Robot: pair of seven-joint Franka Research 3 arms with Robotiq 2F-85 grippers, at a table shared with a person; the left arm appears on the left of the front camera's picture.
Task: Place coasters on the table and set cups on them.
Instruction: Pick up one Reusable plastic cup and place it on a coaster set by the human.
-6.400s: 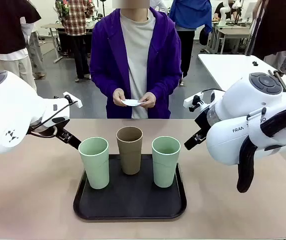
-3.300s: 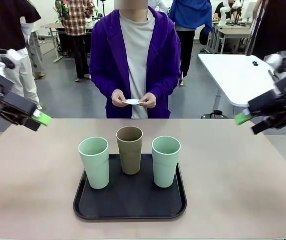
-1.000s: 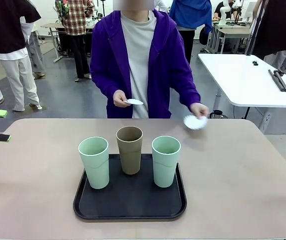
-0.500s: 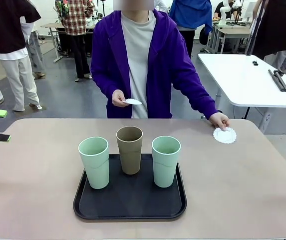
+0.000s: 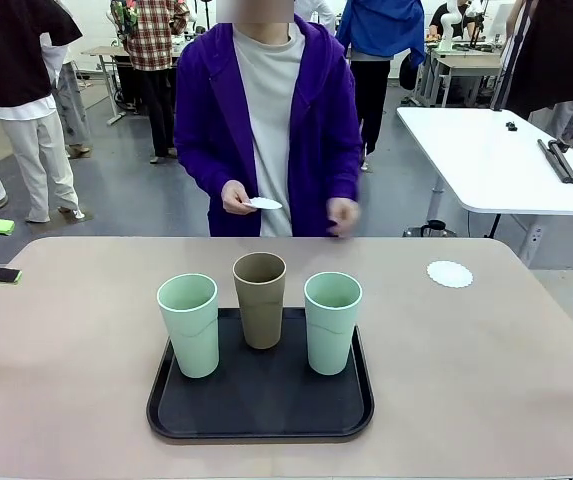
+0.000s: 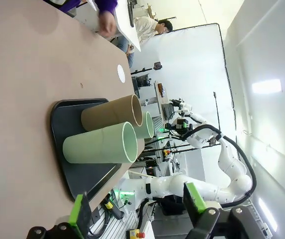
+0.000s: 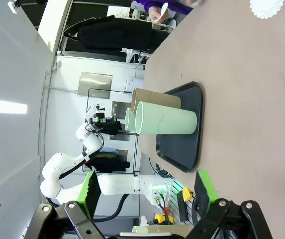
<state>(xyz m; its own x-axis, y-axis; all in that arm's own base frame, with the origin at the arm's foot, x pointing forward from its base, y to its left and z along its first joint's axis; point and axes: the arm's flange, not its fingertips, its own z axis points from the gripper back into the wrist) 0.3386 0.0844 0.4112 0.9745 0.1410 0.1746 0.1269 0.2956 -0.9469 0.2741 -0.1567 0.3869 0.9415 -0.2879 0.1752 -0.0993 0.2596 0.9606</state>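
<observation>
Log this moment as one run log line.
placed coaster on table far right; another coaster in person's hand | left mint cup, tan cup, right mint cup: on tray | left gripper, right gripper: jaws open, empty

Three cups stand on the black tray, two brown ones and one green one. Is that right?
Not quite. The front view shows two green cups and one brown cup. All three do stand on the black tray.

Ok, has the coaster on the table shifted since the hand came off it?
No. The coaster lies where it did half a second ago, same gap from the tray and the far edge of the table.
</observation>
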